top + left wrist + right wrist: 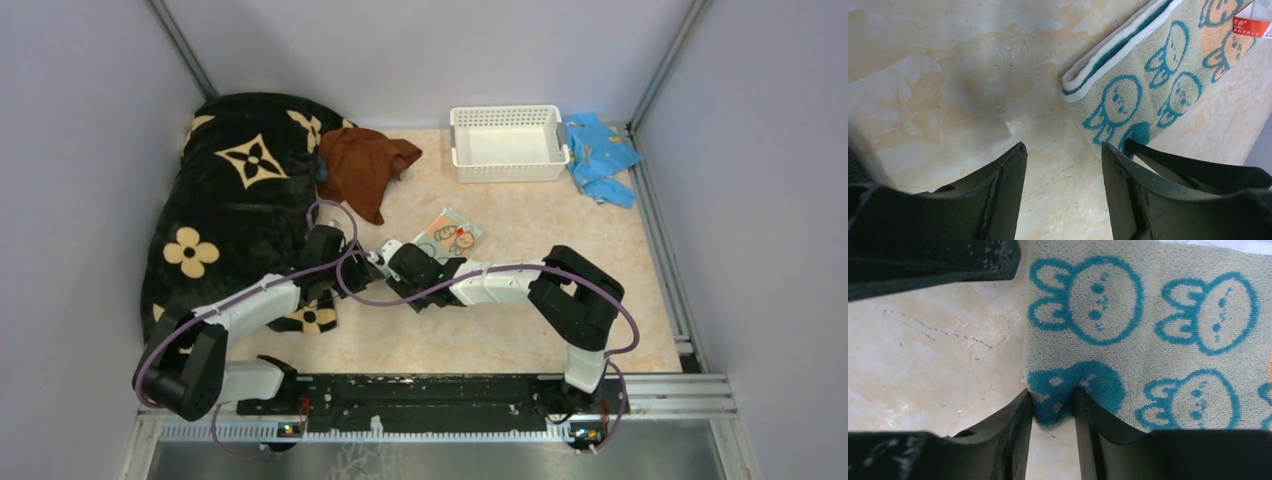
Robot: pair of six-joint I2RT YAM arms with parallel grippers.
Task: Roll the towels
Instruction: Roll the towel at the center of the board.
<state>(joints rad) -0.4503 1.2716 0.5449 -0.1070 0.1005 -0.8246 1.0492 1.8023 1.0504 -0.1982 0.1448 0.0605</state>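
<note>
Corner pinch: right gripper [1053,410] clamps the near corner of teal towel [1148,340].
Beside that edge, left gripper [1063,165] gapes over table [948,75]; the towel's long axis slants away to the far right.

A black flowered blanket [240,210] lies left; a white basket [508,170] sits beside a light-blue cloth [598,155].

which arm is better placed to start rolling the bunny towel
Right. The right gripper pinches a corner of the teal-and-white towel between its fingers. The left gripper hangs open over the table beside the towel, holding nothing.
</note>
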